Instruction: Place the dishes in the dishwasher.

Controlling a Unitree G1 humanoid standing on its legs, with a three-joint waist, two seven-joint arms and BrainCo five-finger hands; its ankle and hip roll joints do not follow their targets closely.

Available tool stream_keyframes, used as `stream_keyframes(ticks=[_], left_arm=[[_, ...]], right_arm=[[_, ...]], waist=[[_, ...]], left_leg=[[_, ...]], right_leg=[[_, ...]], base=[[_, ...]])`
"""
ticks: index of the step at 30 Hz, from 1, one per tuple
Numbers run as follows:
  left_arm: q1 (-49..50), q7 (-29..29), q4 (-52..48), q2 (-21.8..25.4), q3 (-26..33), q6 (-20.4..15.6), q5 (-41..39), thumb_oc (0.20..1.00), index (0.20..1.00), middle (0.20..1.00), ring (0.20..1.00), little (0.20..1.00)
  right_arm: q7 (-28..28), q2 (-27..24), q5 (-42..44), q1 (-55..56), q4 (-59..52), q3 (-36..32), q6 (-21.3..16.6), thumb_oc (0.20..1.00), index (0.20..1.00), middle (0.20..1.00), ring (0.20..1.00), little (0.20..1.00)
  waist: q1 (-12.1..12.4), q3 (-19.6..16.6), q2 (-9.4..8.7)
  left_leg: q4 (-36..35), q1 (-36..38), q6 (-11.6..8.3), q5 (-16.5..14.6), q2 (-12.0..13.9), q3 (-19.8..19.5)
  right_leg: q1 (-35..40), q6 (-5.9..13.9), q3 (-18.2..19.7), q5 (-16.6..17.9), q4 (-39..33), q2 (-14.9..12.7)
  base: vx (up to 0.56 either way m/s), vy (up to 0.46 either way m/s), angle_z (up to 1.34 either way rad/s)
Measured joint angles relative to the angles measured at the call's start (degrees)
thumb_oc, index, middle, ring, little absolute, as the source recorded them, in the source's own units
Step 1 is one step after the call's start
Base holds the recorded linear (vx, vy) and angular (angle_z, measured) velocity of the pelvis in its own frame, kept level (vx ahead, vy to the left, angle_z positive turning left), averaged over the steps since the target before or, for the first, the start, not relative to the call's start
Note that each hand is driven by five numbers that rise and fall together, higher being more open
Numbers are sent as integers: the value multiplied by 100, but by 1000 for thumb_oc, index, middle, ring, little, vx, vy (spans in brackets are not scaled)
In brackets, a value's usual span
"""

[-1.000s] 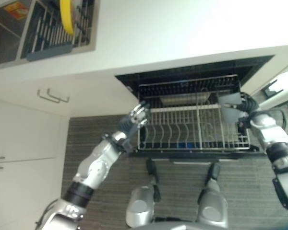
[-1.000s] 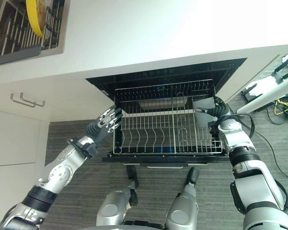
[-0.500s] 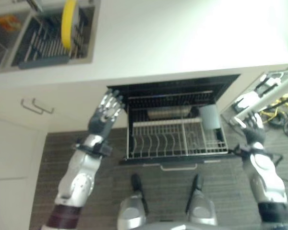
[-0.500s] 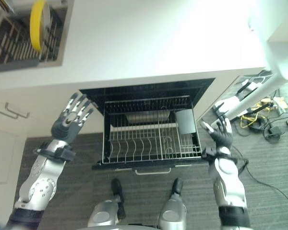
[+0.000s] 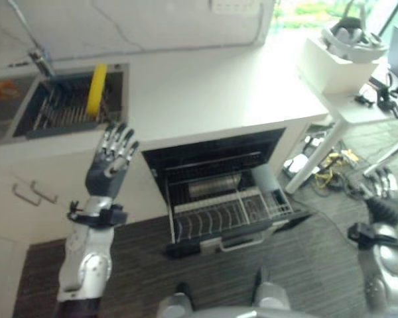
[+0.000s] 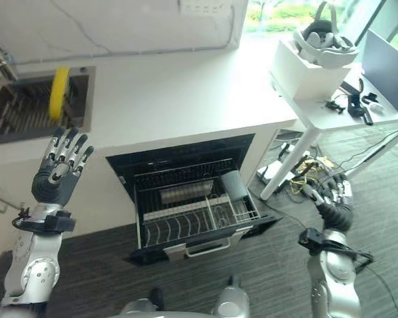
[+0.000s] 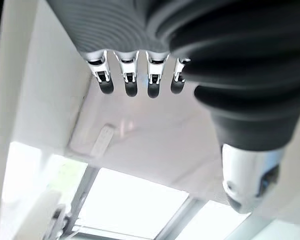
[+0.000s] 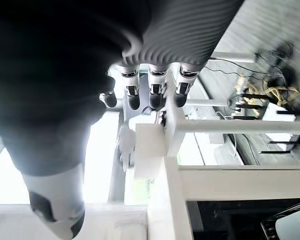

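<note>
Under white counter point(image 6: 166, 86): open dishwasher point(image 6: 189, 199), striped floor point(image 6: 278, 252).

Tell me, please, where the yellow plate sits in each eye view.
Left eye view: plate upper left, upright in the sink rack.
Right eye view: plate nearer the left edge, same rack.
Shared landmark: open dishwasher, lower and to the plate's right.
</note>
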Motion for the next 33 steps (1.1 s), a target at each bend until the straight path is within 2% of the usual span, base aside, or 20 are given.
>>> stream_keyframes(ticks=[1, 2, 4, 8, 10, 11, 12, 14, 15, 19, 20, 21, 22, 23, 24, 25, 27, 30, 31, 33], left_arm=[[-9, 52, 22, -49, -4, 2, 1, 1000, 1000, 1000, 1000, 1000], [-14, 85, 22, -47, -36, 7, 3, 1000, 1000, 1000, 1000, 1000], [-26, 88, 53, -82, -77, 28, 7, 1000, 1000, 1000, 1000, 1000], [294, 68, 59, -58, -97, 85, 7, 1000, 1000, 1000, 1000, 1000], [141, 131, 95, -60, -299, 173, 8, 1000, 1000, 1000, 1000, 1000], [-71, 156, 96, -83, -437, 196, 8, 1000, 1000, 1000, 1000, 1000], [-241, 192, 80, -157, -524, 208, 7, 1000, 1000, 1000, 1000, 1000], [-217, 192, -52, -181, -564, 191, 4, 1000, 1000, 1000, 1000, 1000], [-112, 187, -234, -179, -456, 152, 3, 1000, 1000, 1000, 1000, 1000], [-24, 178, -194, -181, -421, 141, -15, 1000, 1000, 1000, 1000, 1000], [-52, 176, -170, -187, -437, 139, -11, 1000, 1000, 1000, 1000, 1000], [-61, 178, -110, -203, -452, 132, 1, 1000, 1000, 1000, 1000, 1000], [-175, 188, 52, -167, -422, 123, 2, 1000, 1000, 1000, 1000, 1000], [-205, 187, 149, -111, -396, 111, 0, 1000, 1000, 1000, 1000, 1000], [-177, 187, 173, -36, -397, 112, -1, 1000, 1000, 1000, 1000, 1000], [-153, 183, 170, -33, -396, 113, 0, 1000, 1000, 1000, 1000, 1000], [-142, 169, 138, -10, -212, 117, 1, 1000, 1000, 1000, 1000, 1000], [-185, 163, 112, 153, -27, 212, 1, 1000, 1000, 1000, 1000, 1000], [-249, 155, 115, 257, -43, 291, 2, 1000, 1000, 1000, 1000, 1000], [-270, 146, 79, 280, -137, 378, 2, 1000, 1000, 1000, 1000, 1000]], right_arm=[[-23, -42, 76, -329, 8, -48, -208, 1000, 1000, 1000, 1000, 1000], [-33, -14, 119, -596, 7, 8, -302, 1000, 1000, 1000, 1000, 1000], [-29, 13, 122, -835, 6, 236, -450, 1000, 1000, 1000, 1000, 1000], [-25, 2, 163, -452, -125, 228, -540, 1000, 1000, 1000, 1000, 1000], [31, -42, 157, -514, -115, 218, -546, 1000, 1000, 1000, 1000, 1000], [91, -55, 101, -599, -72, 221, -535, 1000, 1000, 1000, 1000, 1000], [143, -114, 48, -810, -80, 226, -532, 1000, 1000, 1000, 1000, 1000], [216, -329, -142, -910, -121, 271, -530, 1000, 1000, 1000, 1000, 1000], [236, -421, -238, -896, -134, 339, -528, 1000, 1000, 1000, 1000, 1000], [396, -556, -245, -706, -161, -88, -512, 1000, 1000, 1000, 1000, 1000], [397, -688, -244, -730, -165, -244, -500, 1000, 1000, 1000, 1000, 1000], [394, -885, -243, -749, -170, -310, -495, 1000, 1000, 1000, 1000, 1000], [365, -798, -240, -784, -162, -360, -471, 1000, 1000, 1000, 1000, 1000], [345, -641, -244, -784, -185, -356, -455, 1000, 1000, 1000, 1000, 1000], [318, -342, -242, -746, -229, -357, -450, 1000, 1000, 1000, 1000, 1000], [297, -185, -236, -611, -343, -358, -433, 1000, 1000, 1000, 1000, 1000], [270, 62, -244, -143, -951, -346, -422, 1000, 1000, 1000, 1000, 1000], [232, 67, -428, -406, -1145, -32, -424, 1000, 1000, 1000, 1000, 1000], [210, 87, -472, -673, -961, 127, -430, 1000, 1000, 1000, 1000, 1000], [203, 118, -531, -977, -672, 245, -431, 1000, 1000, 1000, 1000, 1000]], waist=[[72, -61, -137], [150, -93, -183], [261, -112, -142], [245, -183, -16], [231, -166, 119], [281, -153, 113], [303, -101, 20], [251, -101, 78], [219, -99, 74], [72, -70, 115], [63, -11, 213], [56, -14, 384], [-8, 49, 272], [-39, 42, 11], [-39, 40, -207], [-8, 41, -221], [124, 31, -235], [290, -44, -448], [385, -51, -513], [527, -62, -528]], left_leg=[[-218, 4, -28, 143, -196, 80], [-340, 20, -72, 200, -324, 210], [-394, 23, -124, 325, -385, 351], [-494, 192, -200, 389, -371, 327], [-162, -22, -185, 433, -409, 322], [416, -371, -246, 471, -444, 296], [1078, -809, -634, 683, -531, 318], [1539, -820, -657, -22, -265, 400], [1228, -542, -713, -140, 110, 453], [-626, 591, -968, 15, 723, 247], [-621, 724, -941, 84, 825, 293], [-614, 819, -890, 217, 853, 300], [-611, 791, -1129, 98, 605, 394], [-621, 721, -961, -10, 239, 460], [-620, 673, -747, -73, -124, 464], [-616, 688, -607, -114, -258, 434], [-583, 703, -149, -149, -618, 282], [-574, 705, 11, -169, -898, 306], [-573, 695, 20, -164, -869, 318], [-570, 695, 38, -176, -805, 312]], right_leg=[[340, -237, 172, -289, -868, 111], [591, -369, 164, -332, -1477, -36], [958, -718, -51, -163, -2312, -76], [1303, -707, -193, 10, -2723, -15], [1359, -805, -288, 119, -2816, -31], [1264, -850, -377, 109, -2747, -199], [1157, -880, -449, 175, -2661, -468], [1214, -842, -602, 238, -2683, -628], [1197, -839, -586, 238, -2649, -611], [1065, -557, -402, 420, -2742, -604], [1020, -436, -379, 493, -2750, -610], [985, -307, -363, 565, -2773, -603], [1016, -133, -421, 670, -2815, -898], [1012, 6, -574, 801, -2884, -1255], [983, -5, -654, 1070, -2902, -1602], [978, -55, -726, 1310, -2872, -1717], [749, 96, -716, 1865, -2332, -2105], [452, -33, -855, 2476, -2016, -2408], [381, 149, -960, 2458, -1927, -2374], [362, 331, -1252, 1783, -1553, -1998]], base=[[-4, -109, -16], [31, -142, -41], [29, -192, -29], [-41, -80, 14], [-142, 67, 30], [-156, 188, 35], [-127, 276, 32], [-66, 314, 23], [15, 339, 16], [40, 497, 0], [0, 555, -27], [-2, 611, -13], [8, 564, 5], [32, 517, 28], [58, 512, 27], [72, 559, 28], [73, 537, 37], [9, 330, 7], [-44, 260, 6], [-5, 310, 10]])
